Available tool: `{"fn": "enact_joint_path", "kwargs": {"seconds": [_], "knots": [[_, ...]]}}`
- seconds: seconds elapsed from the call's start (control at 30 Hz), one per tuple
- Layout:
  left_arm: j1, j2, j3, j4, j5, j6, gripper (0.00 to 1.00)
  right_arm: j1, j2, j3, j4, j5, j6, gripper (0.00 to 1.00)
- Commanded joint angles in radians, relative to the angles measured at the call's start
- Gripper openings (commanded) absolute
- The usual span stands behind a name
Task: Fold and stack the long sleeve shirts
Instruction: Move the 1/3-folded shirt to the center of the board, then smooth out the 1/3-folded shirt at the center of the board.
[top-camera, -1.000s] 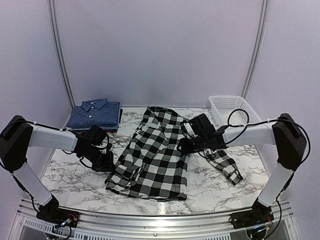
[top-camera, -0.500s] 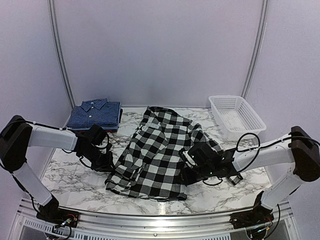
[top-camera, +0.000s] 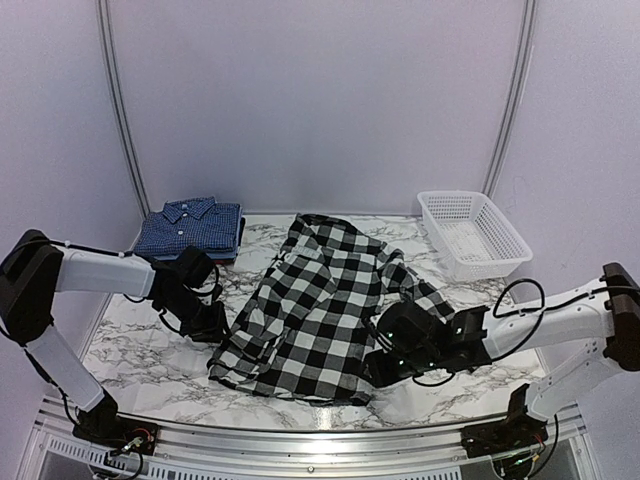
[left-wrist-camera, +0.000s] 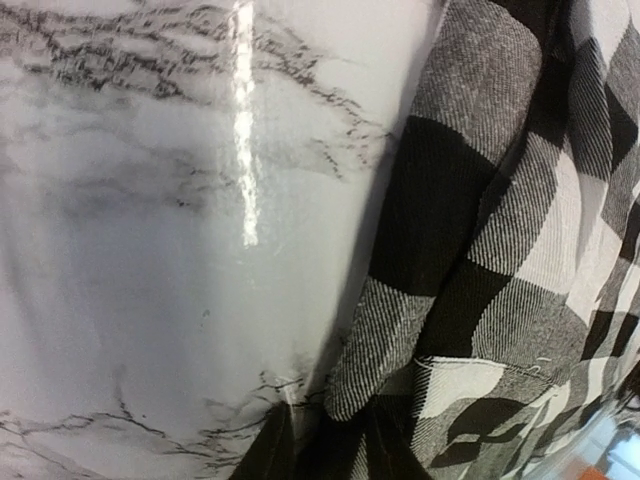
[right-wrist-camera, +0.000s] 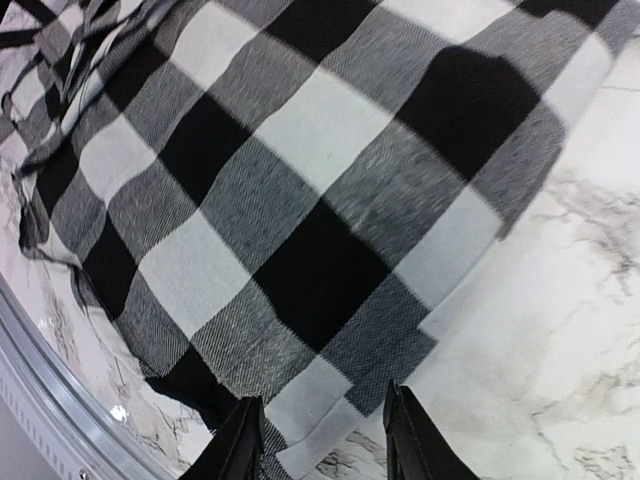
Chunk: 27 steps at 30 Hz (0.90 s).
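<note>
The big black-and-white checked long sleeve shirt (top-camera: 310, 300) lies spread out in the middle of the marble table. Dark blue checked shirts (top-camera: 190, 228) sit folded in a stack at the back left. My left gripper (top-camera: 212, 328) rests low at the checked shirt's left hem. In the left wrist view the shirt (left-wrist-camera: 500, 250) fills the right side, and its hem runs down onto the dark fingers (left-wrist-camera: 268, 450) at the bottom edge. My right gripper (top-camera: 383, 368) hovers open over the shirt's near right corner (right-wrist-camera: 330, 440), fingers (right-wrist-camera: 245, 445) on either side of it.
A white mesh basket (top-camera: 478, 262) stands at the back right. The table's metal rail (top-camera: 300, 425) runs along the near edge, close to the right gripper. My right arm hides part of the shirt's right sleeve. Bare marble (left-wrist-camera: 150, 250) lies left of the shirt.
My right arm has swung from the shirt's upper right sleeve down toward me, to the near right corner. The left gripper has stayed put, and the hem beside it shifted slightly.
</note>
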Motion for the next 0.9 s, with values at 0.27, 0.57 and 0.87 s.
{"fn": "enact_joint_path", "kwargs": {"seconds": [0.27, 0.57, 0.87], "knots": [[-0.001, -0.066, 0.231, -0.205, -0.248, 0.110, 0.58, -0.356, -0.122, 0.139, -0.042, 0.098, -0.108, 0.40], [-0.065, 0.078, 0.447, -0.001, -0.192, 0.099, 0.57, -0.635, 0.071, 0.276, 0.123, -0.016, -0.209, 0.26], [-0.108, 0.372, 0.655, 0.203, -0.091, 0.037, 0.55, -0.717, 0.065, 0.157, 0.177, -0.052, -0.133, 0.25]]}}
